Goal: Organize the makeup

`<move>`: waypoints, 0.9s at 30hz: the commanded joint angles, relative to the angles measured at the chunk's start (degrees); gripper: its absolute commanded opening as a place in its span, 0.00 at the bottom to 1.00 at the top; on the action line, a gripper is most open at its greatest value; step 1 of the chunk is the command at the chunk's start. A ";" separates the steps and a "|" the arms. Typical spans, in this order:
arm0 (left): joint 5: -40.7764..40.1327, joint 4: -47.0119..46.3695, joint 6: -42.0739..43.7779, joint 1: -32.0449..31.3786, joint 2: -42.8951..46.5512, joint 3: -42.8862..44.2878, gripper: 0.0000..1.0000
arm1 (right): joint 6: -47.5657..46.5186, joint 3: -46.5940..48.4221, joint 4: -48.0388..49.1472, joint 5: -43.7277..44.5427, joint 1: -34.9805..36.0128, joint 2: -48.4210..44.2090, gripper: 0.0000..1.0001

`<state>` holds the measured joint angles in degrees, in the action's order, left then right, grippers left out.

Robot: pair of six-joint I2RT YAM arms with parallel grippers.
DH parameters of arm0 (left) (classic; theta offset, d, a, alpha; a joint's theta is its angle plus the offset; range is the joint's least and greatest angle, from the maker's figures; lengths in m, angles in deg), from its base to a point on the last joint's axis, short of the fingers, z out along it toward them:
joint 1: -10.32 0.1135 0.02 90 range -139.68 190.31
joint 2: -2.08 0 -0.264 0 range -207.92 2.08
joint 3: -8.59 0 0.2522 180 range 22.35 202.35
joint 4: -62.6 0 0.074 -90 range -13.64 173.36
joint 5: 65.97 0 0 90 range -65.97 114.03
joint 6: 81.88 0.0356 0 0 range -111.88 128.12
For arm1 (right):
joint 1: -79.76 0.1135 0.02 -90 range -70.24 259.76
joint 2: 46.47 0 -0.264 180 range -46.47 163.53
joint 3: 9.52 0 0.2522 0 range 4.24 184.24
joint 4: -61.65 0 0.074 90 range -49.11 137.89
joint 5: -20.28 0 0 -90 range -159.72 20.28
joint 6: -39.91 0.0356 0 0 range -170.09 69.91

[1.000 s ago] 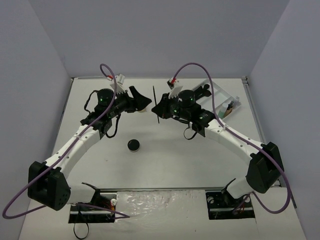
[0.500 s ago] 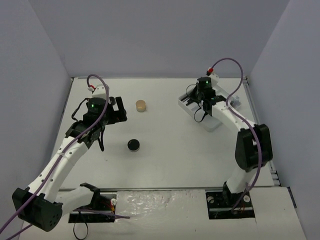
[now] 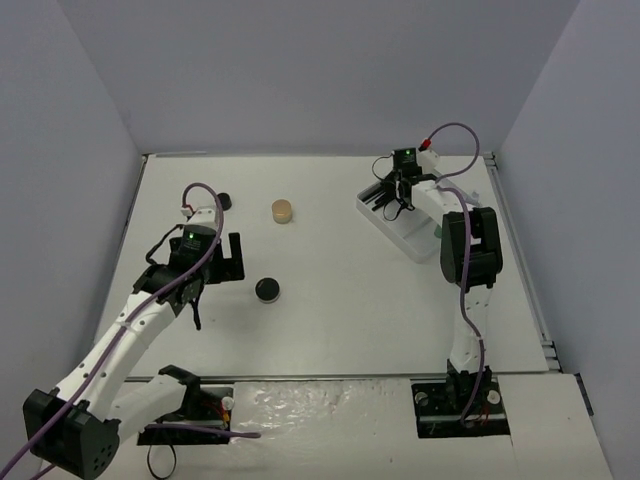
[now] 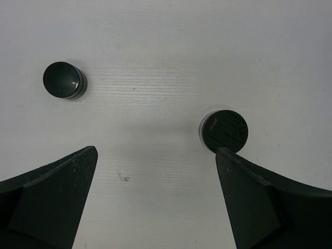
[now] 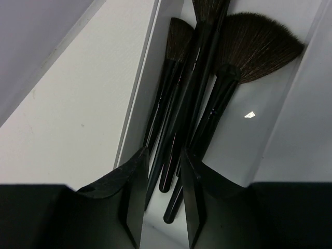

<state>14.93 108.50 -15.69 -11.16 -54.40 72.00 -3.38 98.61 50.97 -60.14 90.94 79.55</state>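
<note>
The left gripper (image 4: 155, 151) is spread wide and empty, with a black pot (image 4: 224, 129) ahead of one fingertip. The right gripper (image 5: 163, 155) hangs over brushes (image 5: 228, 85); I cannot tell its grip.

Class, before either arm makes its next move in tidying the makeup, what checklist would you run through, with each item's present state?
1. Left claw open: ok.
2. Patterned-lid pot centred between its fingers: not ok, it sits ahead of one fingertip.
3. Brushes lying inside the tray compartment: ok.
4. Right claw free of the brushes: cannot tell.
5. Tan jar upright, apart from other things: ok.
</note>
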 commanded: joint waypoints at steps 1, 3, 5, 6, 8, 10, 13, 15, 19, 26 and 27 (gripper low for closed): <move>3.73 -2.28 1.40 0.06 -0.85 1.05 0.97 | 1.91 4.62 0.26 0.82 -0.02 -0.27 0.37; 6.12 -3.06 1.50 -0.17 -2.29 1.13 0.97 | 1.83 3.84 -0.03 1.28 -0.02 -1.23 0.47; 8.18 -3.80 1.57 -1.01 -3.76 1.35 0.97 | 1.19 2.64 -0.19 1.85 -0.02 -2.92 0.55; 8.78 -4.13 1.57 -1.54 -4.50 1.47 0.97 | 0.58 1.92 -0.17 2.02 -0.02 -4.01 0.59; 9.13 -4.89 1.57 -2.09 -6.11 1.77 0.97 | -1.02 0.09 -0.10 2.02 -0.02 -6.72 0.68; 10.88 -5.54 1.52 -3.22 -8.16 2.11 0.97 | -3.27 -2.13 -0.10 1.40 0.01 -11.79 0.77; 11.38 -7.06 1.15 -4.92 -9.84 2.54 0.97 | -6.41 -5.45 -0.10 0.06 0.07 -17.01 0.88; 11.38 -8.13 0.77 -6.76 -11.70 2.78 0.97 | -9.29 -8.80 -0.19 -2.39 0.11 -22.28 0.93; 11.22 -9.03 -0.36 -9.52 -16.15 3.23 0.97 | -14.07 -15.13 -0.42 -5.00 0.40 -33.20 0.96; 10.62 -12.93 -1.67 -11.39 -24.33 3.73 0.97 | -19.37 -26.99 -0.52 -10.91 0.42 -47.88 1.00; 10.44 -12.51 -1.91 -11.40 -25.63 4.33 0.97 | -19.53 -28.30 -0.62 -11.76 0.42 -49.37 1.00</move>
<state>26.00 99.78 -16.15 -22.28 -76.09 72.07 -18.94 75.07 49.51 -67.12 91.09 36.71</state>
